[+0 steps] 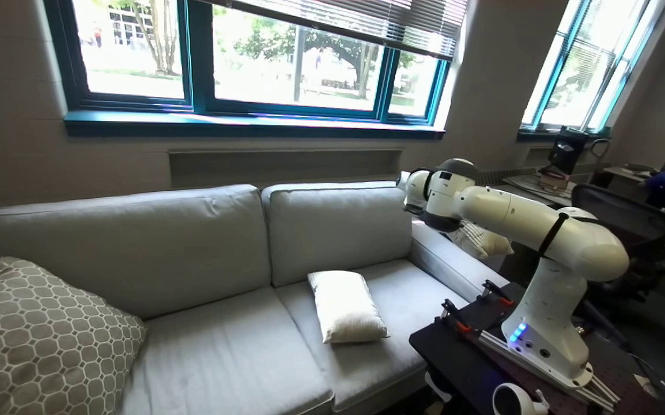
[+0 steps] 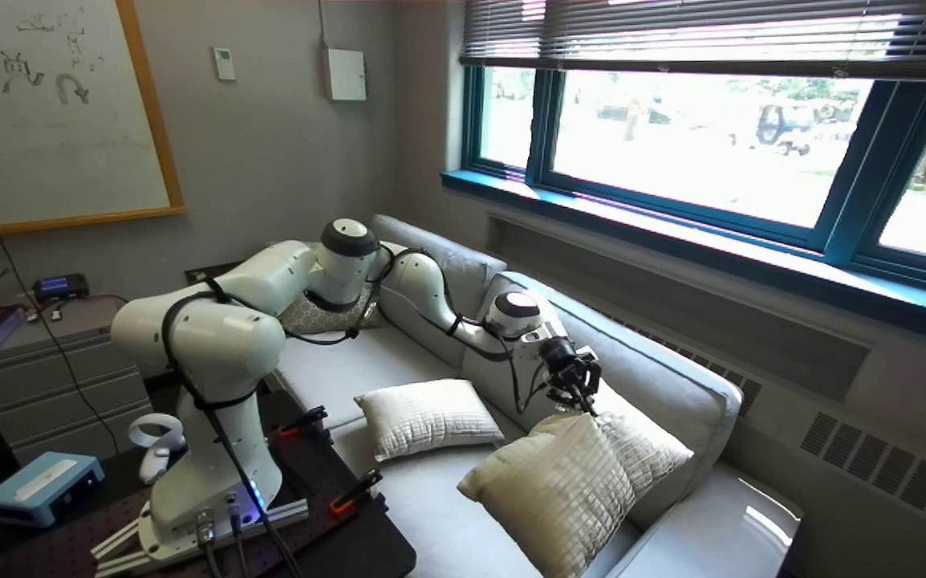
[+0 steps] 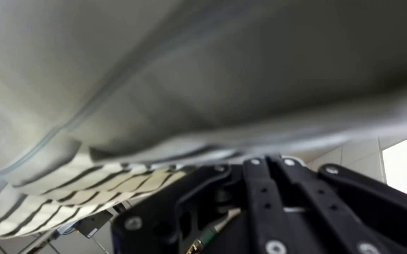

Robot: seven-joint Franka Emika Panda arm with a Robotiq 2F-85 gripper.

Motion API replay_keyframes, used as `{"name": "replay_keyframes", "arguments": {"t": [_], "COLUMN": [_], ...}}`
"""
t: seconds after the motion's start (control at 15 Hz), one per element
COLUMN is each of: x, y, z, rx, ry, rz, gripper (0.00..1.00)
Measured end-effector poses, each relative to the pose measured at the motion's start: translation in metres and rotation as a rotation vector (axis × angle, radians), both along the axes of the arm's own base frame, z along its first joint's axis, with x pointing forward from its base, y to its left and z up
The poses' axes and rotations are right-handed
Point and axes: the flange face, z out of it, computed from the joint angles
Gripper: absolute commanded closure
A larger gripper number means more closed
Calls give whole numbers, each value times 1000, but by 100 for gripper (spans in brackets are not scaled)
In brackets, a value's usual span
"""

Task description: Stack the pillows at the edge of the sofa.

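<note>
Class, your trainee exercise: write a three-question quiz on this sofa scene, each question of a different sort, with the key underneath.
1. Multiple choice: On which part of the sofa does the flat-lying pillow rest?
A) the top of the backrest
B) the seat
C) the padded arm

2. True or false: The tilted pillow at the gripper is apart from the flat-lying pillow.

3. Fill in the blank: The lights on the robot's base glow ____.

Key: 1. B; 2. True; 3. blue
</note>
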Motion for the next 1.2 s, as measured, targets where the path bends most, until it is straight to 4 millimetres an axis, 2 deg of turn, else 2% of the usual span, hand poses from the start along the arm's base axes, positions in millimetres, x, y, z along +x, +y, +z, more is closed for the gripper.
{"name": "replay_keyframes", "arguments": {"t": [0.33,0.6,0.73,1.0,1.2], "x": [38,49,51,50,43], "y": [-14,-23,-26,-21,-24], "z": [-30,-62,-90,-163,-195], "rx": [-24,-51,-30,144,225], "ry": [154,293,353,387,403], "rz": [13,30,73,221,270], "gripper": [99,99,99,99,99]}}
